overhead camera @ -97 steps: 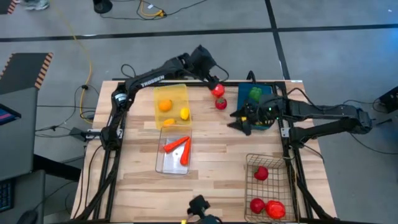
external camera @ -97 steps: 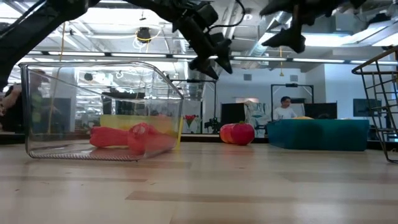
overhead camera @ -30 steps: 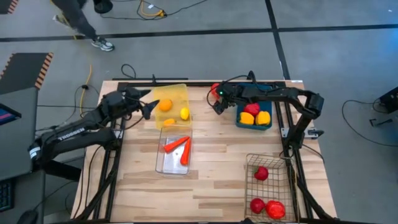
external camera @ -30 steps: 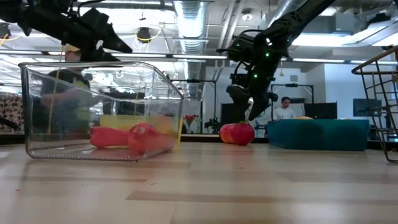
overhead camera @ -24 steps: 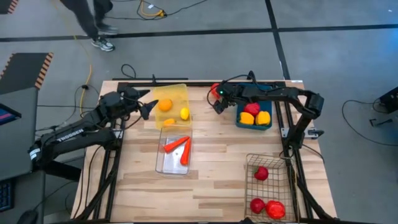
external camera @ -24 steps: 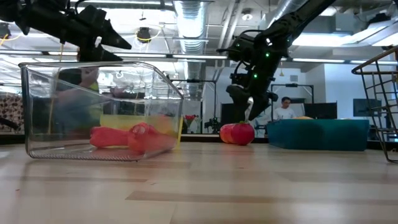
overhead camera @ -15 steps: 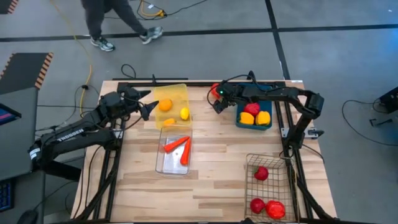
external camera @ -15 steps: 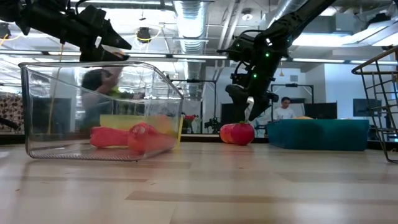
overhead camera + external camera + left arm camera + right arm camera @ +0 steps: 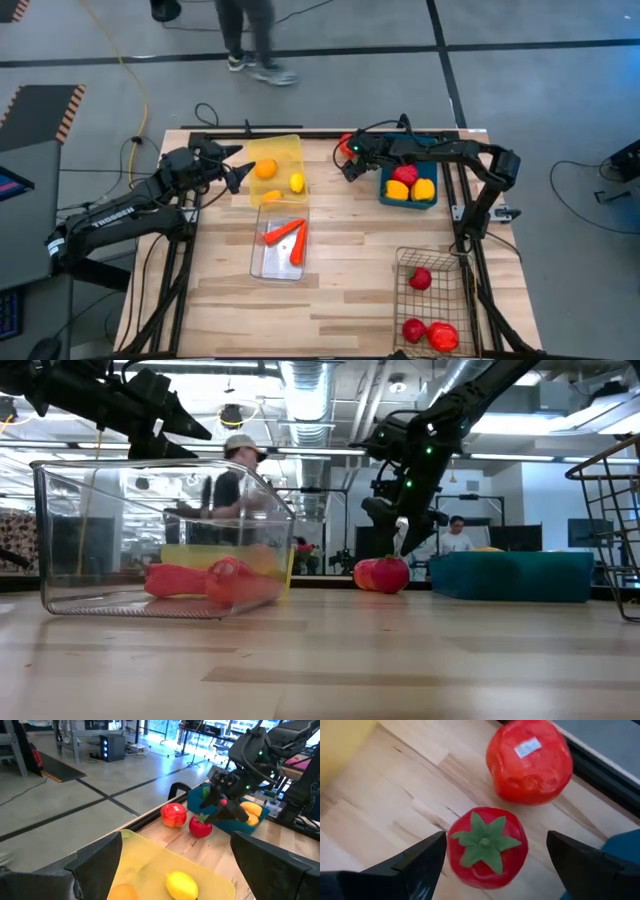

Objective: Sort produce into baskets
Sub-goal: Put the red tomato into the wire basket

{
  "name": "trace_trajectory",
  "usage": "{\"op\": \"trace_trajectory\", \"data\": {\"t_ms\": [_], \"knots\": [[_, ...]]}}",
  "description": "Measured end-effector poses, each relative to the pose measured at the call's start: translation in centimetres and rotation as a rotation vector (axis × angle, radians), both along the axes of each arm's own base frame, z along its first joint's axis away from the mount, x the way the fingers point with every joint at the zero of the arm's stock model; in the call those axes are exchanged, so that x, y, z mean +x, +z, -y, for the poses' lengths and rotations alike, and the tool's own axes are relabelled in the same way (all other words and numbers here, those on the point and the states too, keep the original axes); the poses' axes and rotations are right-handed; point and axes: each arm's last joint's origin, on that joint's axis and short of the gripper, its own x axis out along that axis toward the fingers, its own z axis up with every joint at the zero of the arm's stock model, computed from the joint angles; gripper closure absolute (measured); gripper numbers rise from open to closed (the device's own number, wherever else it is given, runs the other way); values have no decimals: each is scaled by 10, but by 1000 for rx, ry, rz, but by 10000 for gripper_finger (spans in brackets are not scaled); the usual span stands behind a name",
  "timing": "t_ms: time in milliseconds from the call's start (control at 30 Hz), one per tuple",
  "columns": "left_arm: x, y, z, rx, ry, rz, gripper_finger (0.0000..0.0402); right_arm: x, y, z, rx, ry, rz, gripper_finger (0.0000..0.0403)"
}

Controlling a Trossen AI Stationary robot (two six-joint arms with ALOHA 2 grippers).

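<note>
A red tomato [image 9: 485, 847] with a green calyx sits on the table near the far edge, beside a second red fruit [image 9: 529, 760] with a sticker. My right gripper [image 9: 496, 837] hangs open just above the tomato, slanting down, one finger on either side and clear of it in the low view [image 9: 400, 538]. My left gripper [image 9: 238, 176] waits open and raised at the left wall of the yellow bin [image 9: 275, 165], which holds an orange [image 9: 265, 168] and a lemon [image 9: 297, 182].
A clear bin [image 9: 258, 262] holds carrots [image 9: 285, 237]. The blue bin [image 9: 432, 198], right of the tomato, holds red and yellow peppers. A wire basket [image 9: 400, 300] at the near right holds red produce. A person [image 9: 250, 40] walks beyond the far edge.
Both arms have moved. A person beyond the table's far edge has walked from left to right.
</note>
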Motion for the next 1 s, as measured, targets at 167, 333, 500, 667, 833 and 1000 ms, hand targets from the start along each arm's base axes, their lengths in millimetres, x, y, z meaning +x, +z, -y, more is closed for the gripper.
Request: {"op": "trace_trajectory", "data": {"t_ms": [167, 333, 500, 667, 833, 1000], "knots": [[0, 0, 0, -1, -6, 1, 42, 6, -8, -3, -32, -1, -26, 30], [0, 0, 0, 0, -6, -2, 42, 8, -12, -3, -45, -1, -44, 30], [0, 0, 0, 2, -7, -3, 42, 6, -12, -3, -43, -6, -58, 30], [0, 0, 0, 2, -7, -3, 42, 6, -10, -4, -60, 34, -70, 30], [0, 0, 0, 2, -6, -3, 42, 14, 7, -5, -74, 71, -77, 30], [0, 0, 0, 2, -6, -3, 42, 16, 19, -7, -64, 83, -102, 30]]}}
